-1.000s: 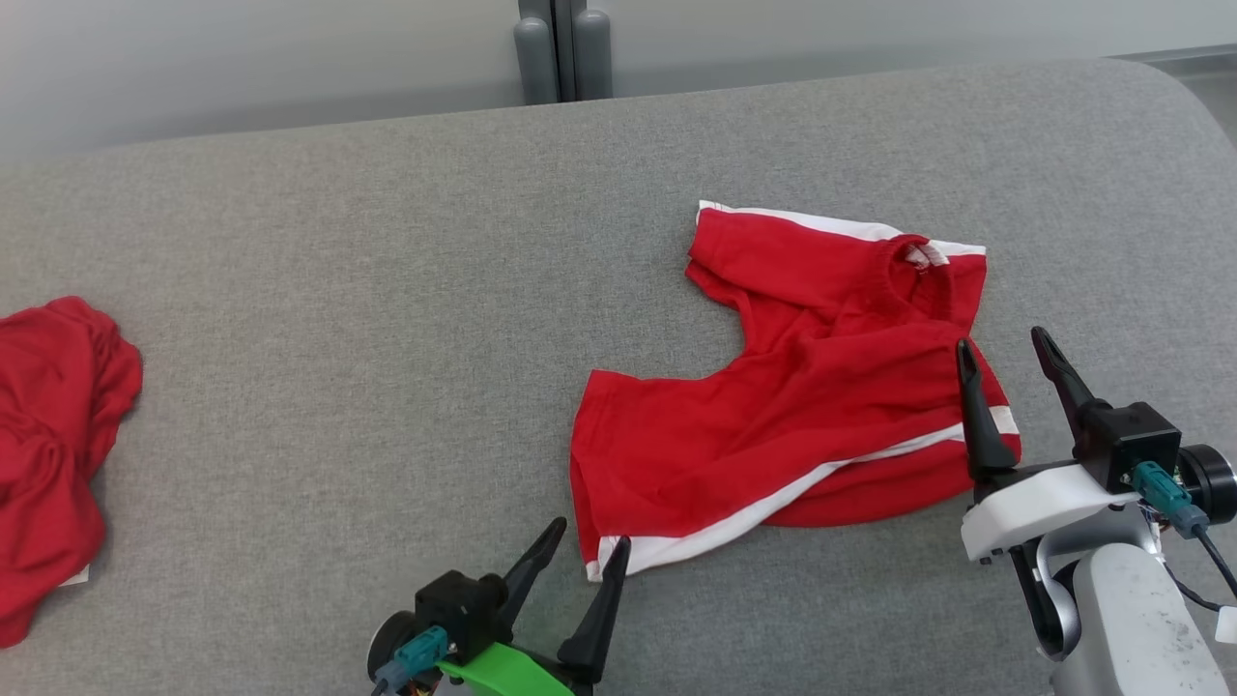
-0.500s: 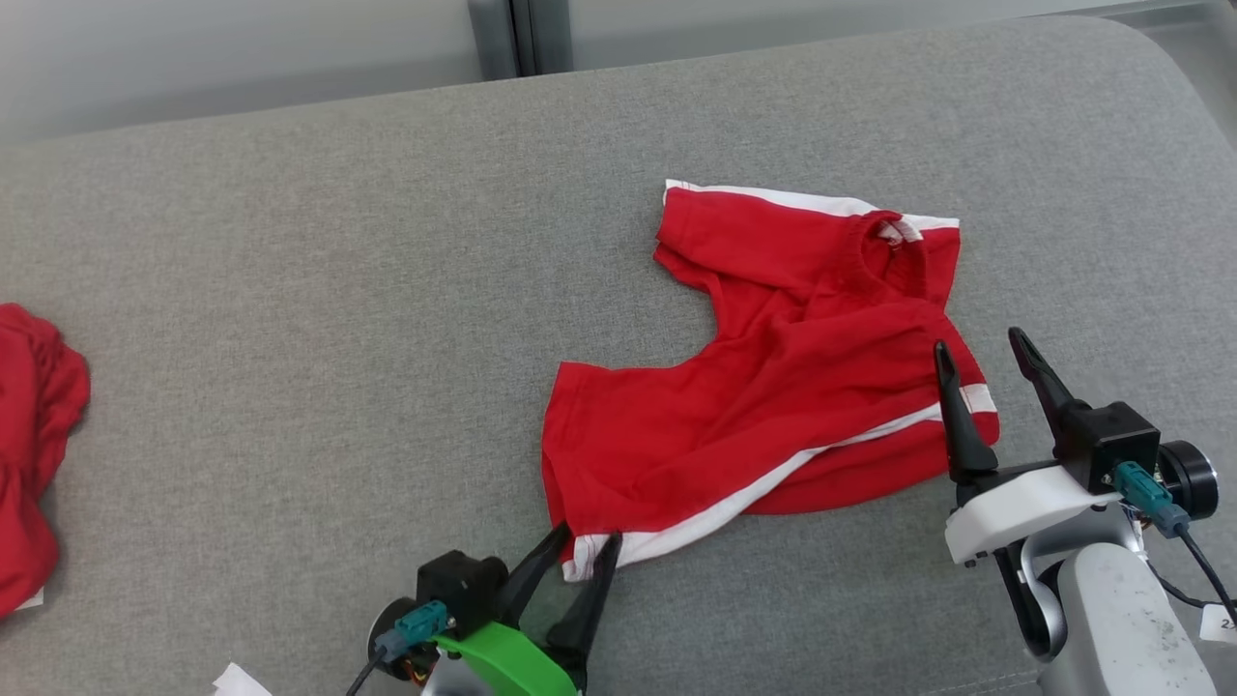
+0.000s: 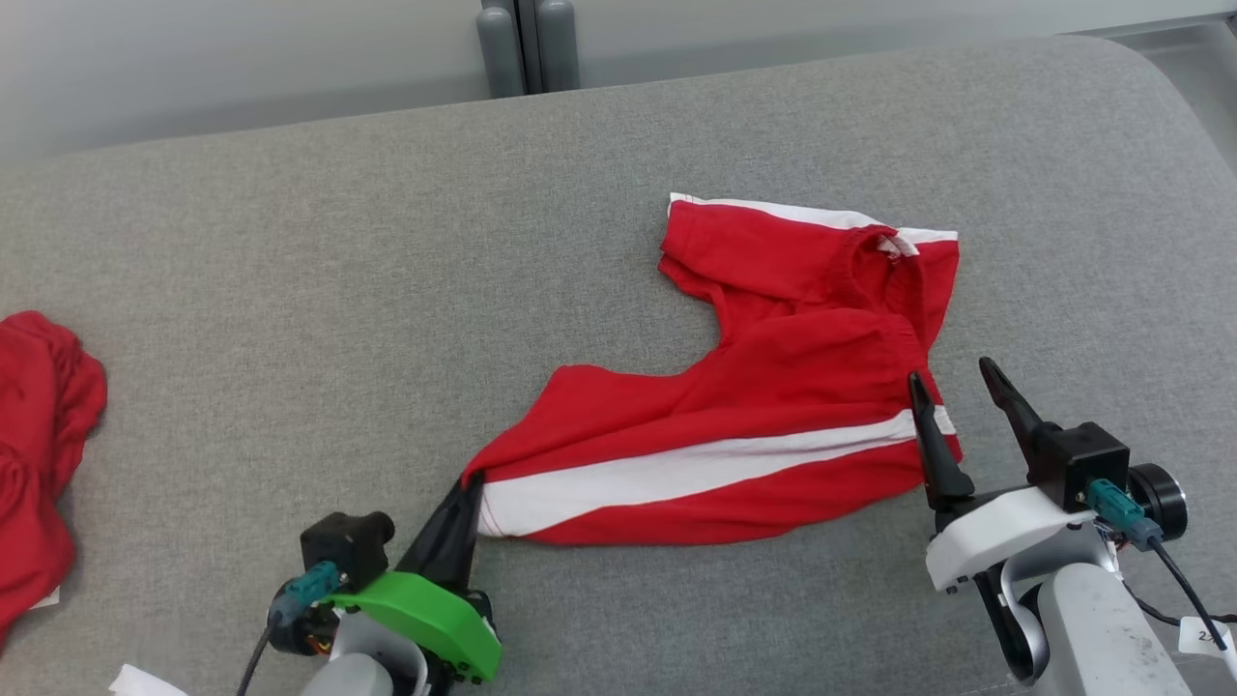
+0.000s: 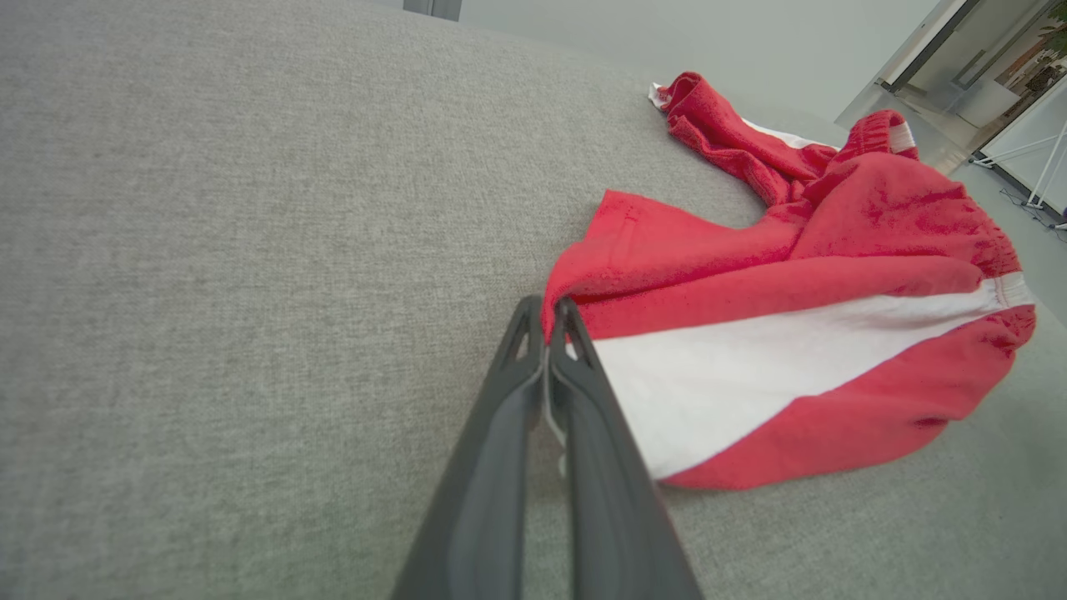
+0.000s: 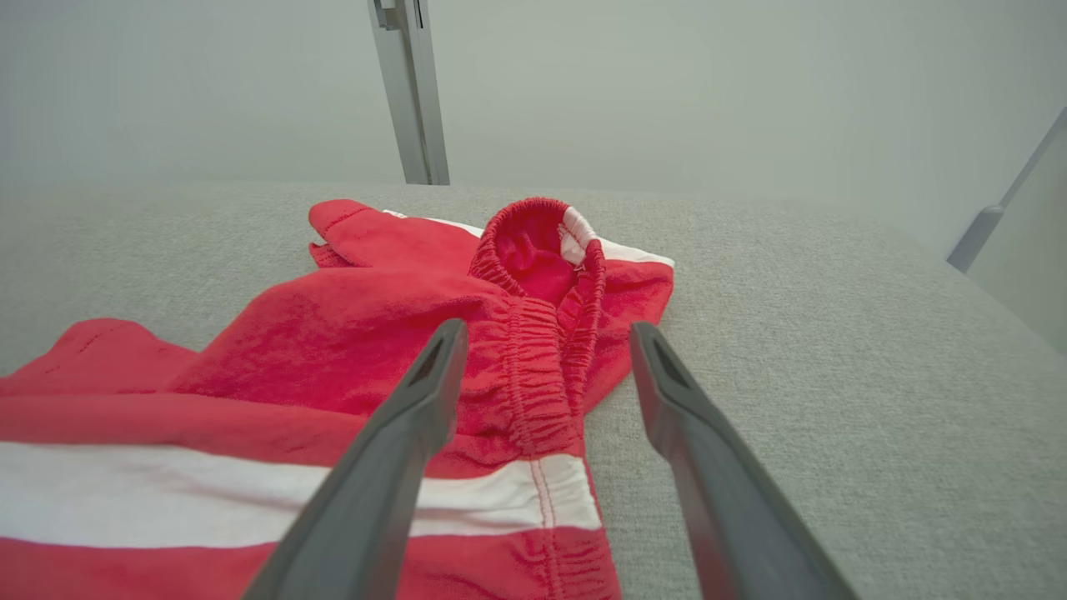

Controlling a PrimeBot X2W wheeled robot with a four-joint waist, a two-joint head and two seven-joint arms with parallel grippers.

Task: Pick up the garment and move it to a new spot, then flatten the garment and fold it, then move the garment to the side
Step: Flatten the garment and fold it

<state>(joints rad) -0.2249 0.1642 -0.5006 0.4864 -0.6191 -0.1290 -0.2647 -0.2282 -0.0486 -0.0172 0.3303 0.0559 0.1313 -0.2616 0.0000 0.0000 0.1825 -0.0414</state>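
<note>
The garment point(image 3: 773, 406) is a pair of red shorts with white side stripes, lying crumpled on the grey padded table point(image 3: 338, 290). My left gripper point(image 3: 470, 491) is shut on the hem of the near leg, which is pulled out toward the lower left. In the left wrist view the dark fingers point(image 4: 575, 400) pinch the hem of the garment point(image 4: 792, 333) at their tips. My right gripper point(image 3: 952, 387) stands open just off the waistband end. In the right wrist view its fingers point(image 5: 417, 408) straddle the elastic waistband of the garment point(image 5: 533, 350) without closing on it.
Another red cloth point(image 3: 39, 454) lies bunched at the table's left edge. A grey post point(image 3: 527, 43) rises behind the far edge. The table's rounded corner point(image 3: 1160, 87) is at the upper right. A white scrap point(image 3: 145, 681) shows at the bottom left.
My left gripper has closed on the near leg hem and dragged it left, stretching that leg out and turning up its white stripe. The right gripper stays open by the waistband. The camera shifted slightly.
</note>
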